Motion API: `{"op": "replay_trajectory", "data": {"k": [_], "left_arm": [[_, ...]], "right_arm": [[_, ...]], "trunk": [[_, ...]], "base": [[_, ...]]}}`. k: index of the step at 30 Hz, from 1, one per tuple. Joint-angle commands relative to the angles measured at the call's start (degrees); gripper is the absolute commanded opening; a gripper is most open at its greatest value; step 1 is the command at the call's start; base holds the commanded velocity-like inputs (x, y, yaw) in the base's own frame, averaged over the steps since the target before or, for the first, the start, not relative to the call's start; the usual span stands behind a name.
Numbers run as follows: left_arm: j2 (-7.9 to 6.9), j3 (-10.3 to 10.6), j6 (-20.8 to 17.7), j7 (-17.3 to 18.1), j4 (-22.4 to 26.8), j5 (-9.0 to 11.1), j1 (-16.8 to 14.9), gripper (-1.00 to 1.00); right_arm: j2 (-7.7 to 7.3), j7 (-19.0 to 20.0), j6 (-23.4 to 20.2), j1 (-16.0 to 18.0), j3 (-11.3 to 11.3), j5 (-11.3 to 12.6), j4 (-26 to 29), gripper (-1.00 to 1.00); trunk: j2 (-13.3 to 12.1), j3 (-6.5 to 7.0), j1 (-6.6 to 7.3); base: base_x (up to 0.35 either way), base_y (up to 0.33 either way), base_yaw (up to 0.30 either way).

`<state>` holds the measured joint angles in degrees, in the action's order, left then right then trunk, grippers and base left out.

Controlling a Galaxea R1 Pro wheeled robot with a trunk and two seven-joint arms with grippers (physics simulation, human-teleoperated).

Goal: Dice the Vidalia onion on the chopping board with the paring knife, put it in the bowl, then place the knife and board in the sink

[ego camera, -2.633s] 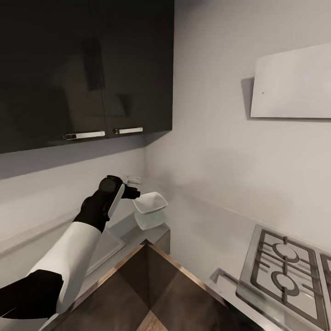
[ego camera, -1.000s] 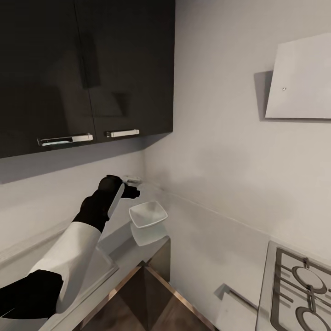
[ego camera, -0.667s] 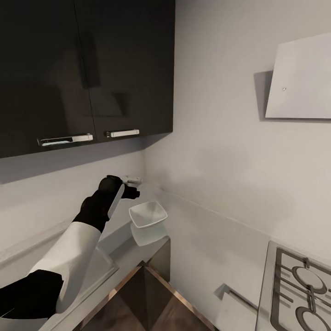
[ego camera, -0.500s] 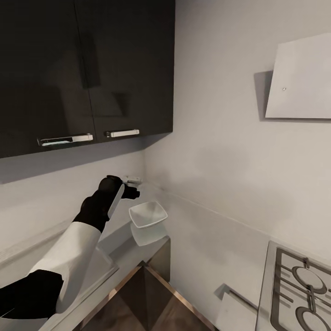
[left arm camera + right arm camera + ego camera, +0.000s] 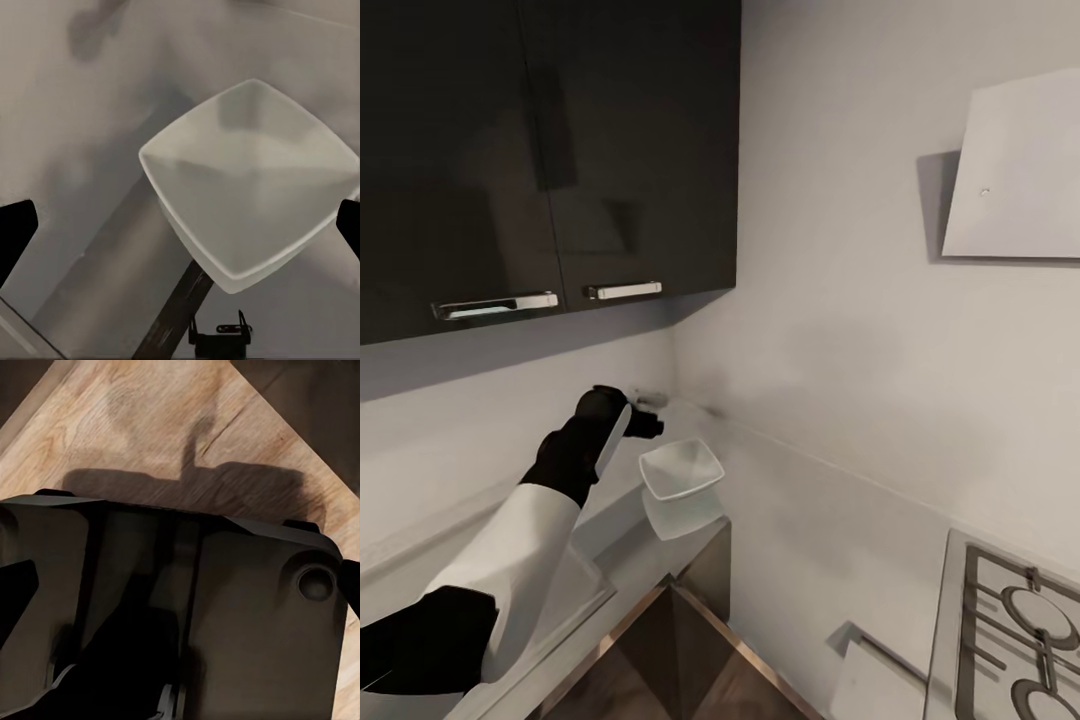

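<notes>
The white square bowl [image 5: 680, 468] sits empty on the grey countertop [image 5: 622, 540] at the wall corner. My left gripper [image 5: 646, 421] hovers just above and behind it on an outstretched arm. In the left wrist view the bowl [image 5: 251, 187] lies below the open left gripper [image 5: 184, 229], whose black fingertips [image 5: 16, 232] stand wide apart at the picture's edges with nothing between them. The right gripper [image 5: 184, 585] is open too and points down. The Vidalia onion, chopping board, paring knife and sink are out of view.
Dark wall cabinets [image 5: 550, 150] hang over the counter. A white extractor hood [image 5: 1015, 165] and a gas hob [image 5: 1020, 640] are to the right. My own dark base [image 5: 195, 615] stands on wooden floor [image 5: 150, 420].
The head camera has moved closer to the corner since the earliest frame, pushing the hob toward the right edge. The left arm keeps its place in view, while the bowl now sits lower.
</notes>
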<state>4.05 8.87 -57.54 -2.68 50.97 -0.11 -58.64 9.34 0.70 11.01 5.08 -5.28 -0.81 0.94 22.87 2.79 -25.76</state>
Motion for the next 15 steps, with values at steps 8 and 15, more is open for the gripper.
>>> {"op": "replay_trajectory", "data": {"k": [8, 15], "left_arm": [[-0.01, -2.89, -0.12, -0.12, -2.07, 0.03, 0.02, 1.00], [-0.01, -5.71, -0.12, -0.05, -2.10, 0.03, 0.02, 1.00]], "right_arm": [[0.05, 0.00, 0.08, 0.02, -0.35, -0.07, -0.06, 1.00], [0.06, 0.00, 0.07, 0.02, -0.35, -0.07, -0.06, 1.00]], "trunk": [[0.04, -0.60, -0.02], [0.04, -1.23, -0.02]], "base": [[0.007, 0.000, 0.000], [0.000, 0.000, 0.000]]}}
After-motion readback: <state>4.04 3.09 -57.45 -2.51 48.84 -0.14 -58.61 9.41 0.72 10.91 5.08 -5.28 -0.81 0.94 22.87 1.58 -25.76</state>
